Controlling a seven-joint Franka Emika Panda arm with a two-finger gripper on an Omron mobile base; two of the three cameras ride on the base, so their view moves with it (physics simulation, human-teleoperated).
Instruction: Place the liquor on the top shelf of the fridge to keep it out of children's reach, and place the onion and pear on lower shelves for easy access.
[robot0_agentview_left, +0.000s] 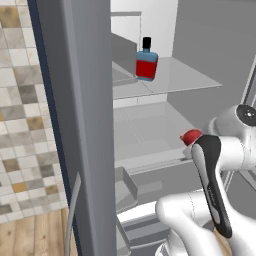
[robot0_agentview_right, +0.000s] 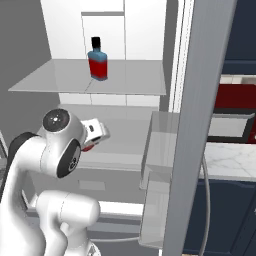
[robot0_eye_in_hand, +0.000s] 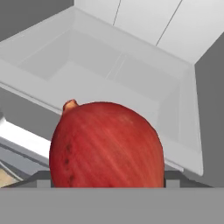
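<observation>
One item of three is already sitting in place: the liquor (robot0_agentview_left: 147, 61) is standing upright on the top shelf (robot0_agentview_left: 185, 75) of the fridge (robot0_agentview_right: 30, 45), around the middle. The onion (robot0_eye_in_hand: 107, 144) is riding in the gripper (robot0_agentview_right: 92, 135), pressed close in front of the hand camera, its stem nub pointing up and to the left in the hand view. The jaws are standing wide and seem to be clamped on the onion's flanks; the fingertips themselves are showing at the bottom edge of the hand view, one on each side of it. In the left base view the onion is showing just at the front edge of the lower shelf (robot0_agentview_left: 145, 132), one level below the liquor and to the right of it. From the hand, that shelf's pale floor is lying ahead and slightly below the onion, with its front lip crossing just under it. The coming move likely turns on this: the onion needs carrying forward over the lip before lowering, since a release at the edge could let a round thing roll out. The pear is not being accounted for here.
</observation>
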